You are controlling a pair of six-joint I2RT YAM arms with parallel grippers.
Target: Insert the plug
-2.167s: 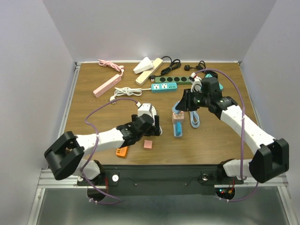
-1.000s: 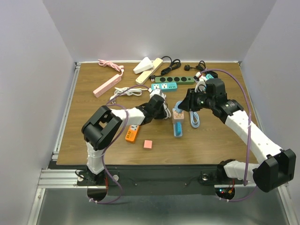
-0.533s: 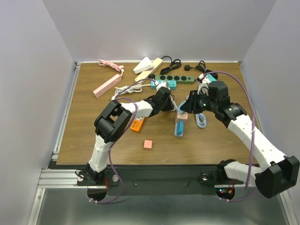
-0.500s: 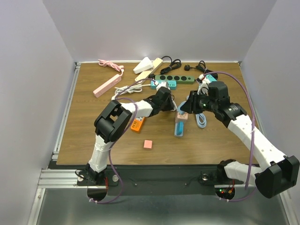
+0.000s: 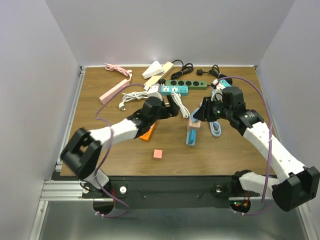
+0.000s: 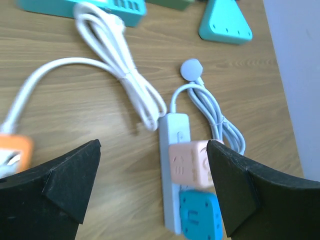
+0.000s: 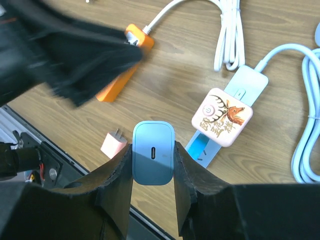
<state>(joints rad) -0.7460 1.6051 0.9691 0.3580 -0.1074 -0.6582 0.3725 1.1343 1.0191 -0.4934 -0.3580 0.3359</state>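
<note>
My right gripper (image 7: 153, 162) is shut on a light blue charger plug (image 7: 153, 159), gripping its two sides with the USB port facing the camera. It hangs above the wood just short of the pale blue power strip (image 7: 246, 80), which carries a pink cube adapter (image 7: 222, 123) with a deer picture. In the top view this gripper (image 5: 198, 116) sits at the strip's (image 5: 190, 140) upper right. My left gripper (image 6: 152, 145) is wide open above the table left of the same strip (image 6: 172, 145), and its fingers touch nothing. In the top view the left gripper (image 5: 176, 106) hovers left of the cube (image 5: 192, 125).
An orange power strip (image 5: 146, 132) lies under the left forearm and a small pink charger (image 5: 158, 153) lies nearer the front. A coiled white cable (image 6: 125, 75), a teal strip (image 5: 174, 90), a dark green strip (image 5: 187, 84) and a pink strip (image 5: 114, 92) lie further back.
The left gripper stayed wide open, and the left arm swung out to the left, stretching low across the table. The right arm holds still with the plug.
</note>
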